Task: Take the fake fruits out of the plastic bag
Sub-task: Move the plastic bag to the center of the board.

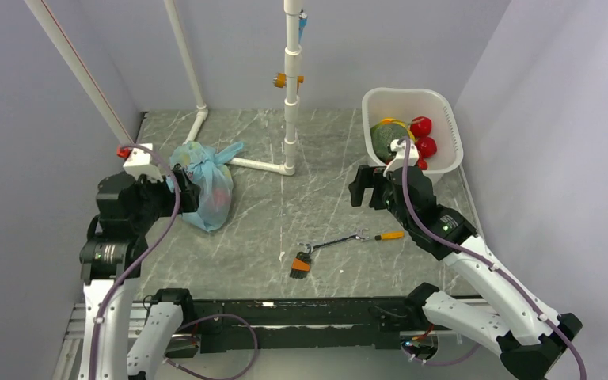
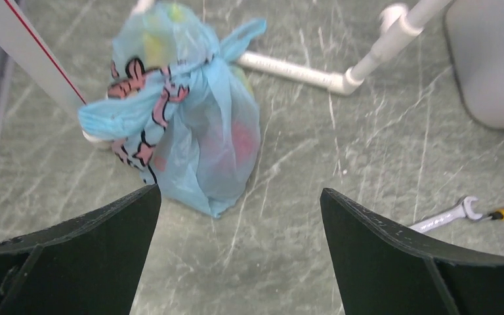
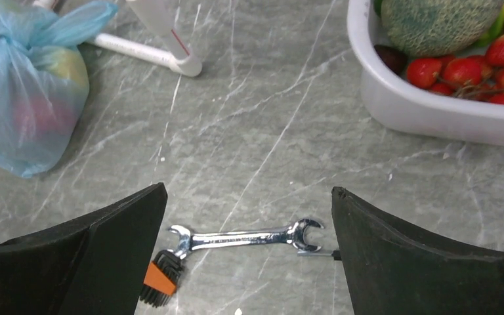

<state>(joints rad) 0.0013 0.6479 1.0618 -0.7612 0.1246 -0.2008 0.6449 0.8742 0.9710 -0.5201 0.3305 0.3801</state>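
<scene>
The plastic bag [image 1: 208, 188] lies on the left of the grey marble table, light blue, its handles knotted together at the top. The fake fruits show only as yellow [image 2: 153, 47] and red [image 2: 239, 141] shapes through the film. The left wrist view has the bag [image 2: 190, 125] just ahead of my left gripper [image 2: 239, 191], which is open and apart from it, with bare table between the fingers. My right gripper [image 3: 249, 191] is open above the table's middle; the bag [image 3: 26, 92] is far to its left. In the top view the left gripper [image 1: 188, 195] is beside the bag.
A white tub [image 1: 448, 127] at the back right holds a green melon [image 3: 433, 20] and small red fruits [image 3: 472, 69]. A wrench [image 3: 243, 237], an orange-tagged hex key set [image 3: 161, 279] and an orange-handled screwdriver [image 1: 389, 236] lie mid-table. A white pipe stand [image 1: 291, 95] rises behind.
</scene>
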